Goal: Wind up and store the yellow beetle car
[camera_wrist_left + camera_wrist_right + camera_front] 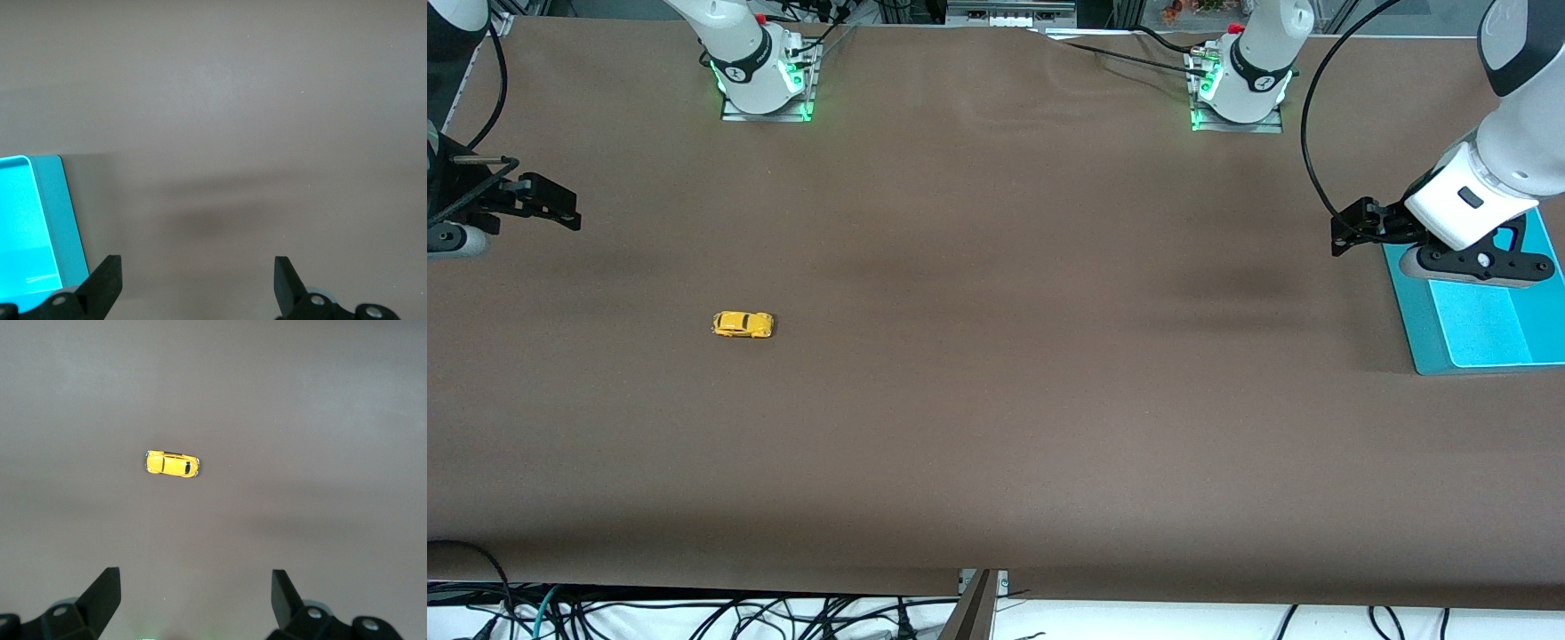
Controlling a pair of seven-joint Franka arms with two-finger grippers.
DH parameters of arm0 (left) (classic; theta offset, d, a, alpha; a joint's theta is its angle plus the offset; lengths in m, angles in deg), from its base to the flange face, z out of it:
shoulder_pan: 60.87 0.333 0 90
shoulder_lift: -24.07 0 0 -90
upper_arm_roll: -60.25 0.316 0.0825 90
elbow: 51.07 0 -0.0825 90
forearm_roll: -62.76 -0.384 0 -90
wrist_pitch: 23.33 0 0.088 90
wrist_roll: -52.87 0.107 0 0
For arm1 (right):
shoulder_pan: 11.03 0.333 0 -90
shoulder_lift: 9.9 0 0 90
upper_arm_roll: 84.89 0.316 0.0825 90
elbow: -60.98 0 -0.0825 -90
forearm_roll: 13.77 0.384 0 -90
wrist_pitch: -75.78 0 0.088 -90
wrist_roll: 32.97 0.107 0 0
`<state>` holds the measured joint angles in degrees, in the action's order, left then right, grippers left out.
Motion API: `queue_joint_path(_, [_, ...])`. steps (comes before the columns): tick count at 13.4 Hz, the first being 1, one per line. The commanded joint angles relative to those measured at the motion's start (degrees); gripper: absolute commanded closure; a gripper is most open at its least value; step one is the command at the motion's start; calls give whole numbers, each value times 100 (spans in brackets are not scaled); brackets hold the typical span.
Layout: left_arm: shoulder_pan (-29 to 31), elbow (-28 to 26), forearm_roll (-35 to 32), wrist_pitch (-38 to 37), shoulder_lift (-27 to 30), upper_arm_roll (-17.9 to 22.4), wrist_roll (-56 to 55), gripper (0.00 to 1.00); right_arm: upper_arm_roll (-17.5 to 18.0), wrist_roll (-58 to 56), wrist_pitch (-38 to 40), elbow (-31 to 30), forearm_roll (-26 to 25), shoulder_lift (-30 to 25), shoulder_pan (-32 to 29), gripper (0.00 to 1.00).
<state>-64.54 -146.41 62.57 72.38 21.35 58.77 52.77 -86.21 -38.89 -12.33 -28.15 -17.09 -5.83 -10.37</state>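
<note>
A brown-covered table (996, 400) carries two things; a teal tray (1414, 329) sits at the left arm's end; the yellow beetle car (743, 324) rests on its wheels well apart from the tray, toward the right arm's end.

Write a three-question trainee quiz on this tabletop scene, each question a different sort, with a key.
1. True or false: the yellow beetle car sits inside the teal tray.
2. Which gripper is closer to the car? A) left gripper B) right gripper
3. Fill in: both grippers' fingers are ____.

Key: 1 false, the car is on the brown table toward the right arm's end; the tray is at the left arm's end. 2 B. 3 open.
</note>
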Motion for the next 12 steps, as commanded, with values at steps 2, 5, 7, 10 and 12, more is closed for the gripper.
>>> queue_joint_path(2, [-20,68,-25,-96,35,7,-43,0,35,29,-22,44,7,6,-83,0])
queue_joint_path(5, [-20,59,-25,-96,35,7,-43,0,44,21,-14,44,16,6,-75,0])
queue_joint_path(7, [-20,59,-25,-96,35,7,-43,0,88,38,13,36,25,67,-31,0])
queue_joint_path(10, [-20,68,-25,-96,35,7,-43,0,114,29,56,27,183,216,232,0])
queue_joint_path(12, [-20,59,-25,-96,35,7,-43,0,114,29,144,27,226,243,260,0])
